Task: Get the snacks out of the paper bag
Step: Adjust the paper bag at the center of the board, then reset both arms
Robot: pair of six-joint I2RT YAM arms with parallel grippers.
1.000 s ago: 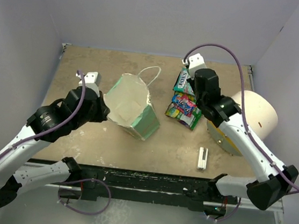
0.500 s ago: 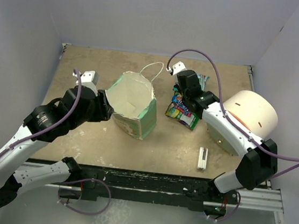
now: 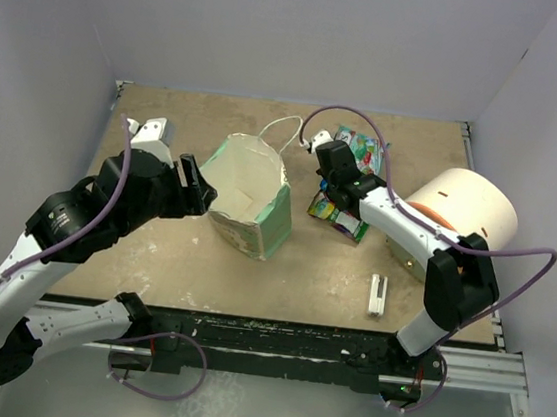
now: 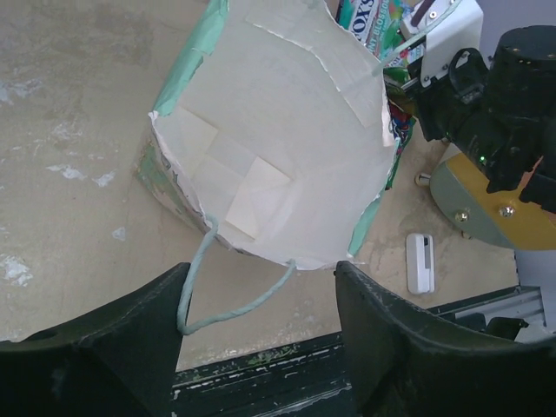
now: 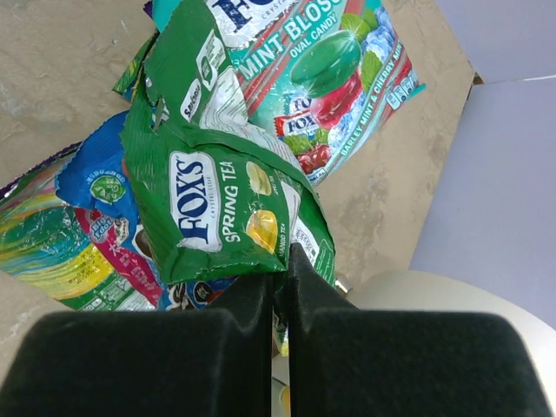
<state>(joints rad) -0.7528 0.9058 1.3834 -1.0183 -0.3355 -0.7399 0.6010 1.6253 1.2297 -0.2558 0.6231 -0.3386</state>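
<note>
Right gripper pinches a green packet over the pile, right of the centre-frame bag; left gripper spread at its left rim.

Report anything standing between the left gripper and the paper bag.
Nothing visible does. The open left gripper faces the paper bag's mouth. Only the bag's own string handle stands up from the rim just ahead of it.
</note>
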